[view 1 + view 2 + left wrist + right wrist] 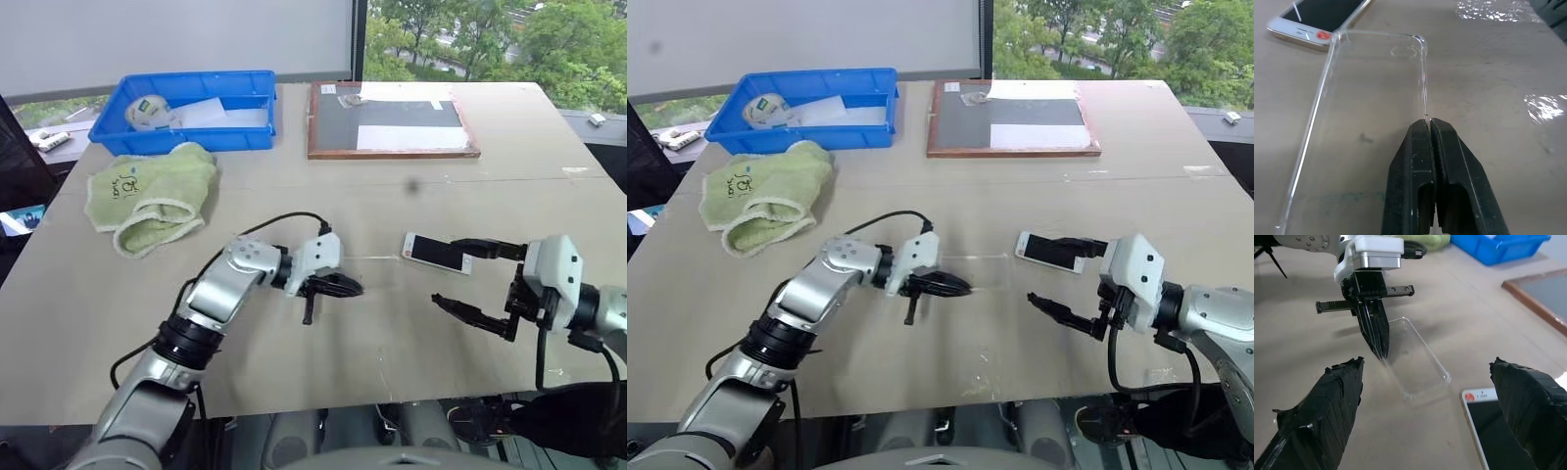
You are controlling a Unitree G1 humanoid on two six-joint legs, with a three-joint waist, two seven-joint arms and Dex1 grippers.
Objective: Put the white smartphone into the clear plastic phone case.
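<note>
Green towel [152, 196] far left of the phone, dark mark on it unreadable. Left gripper [338, 286] pressed together, pinching one long side wall of the clear plastic phone case [1418, 360], which lies flat just left of the phone. Case looks light, thin, springy and slippery; the rim is probably the only purchase. White smartphone [437, 253] lies screen up, red sticker by its near end, print illegible; stiff, best taken by its long edges. Right gripper [480, 277] spread wide just beside the phone

Lab-like room: worktable [294, 382], parts bin [186, 108], treetop windows [470, 34]
</note>
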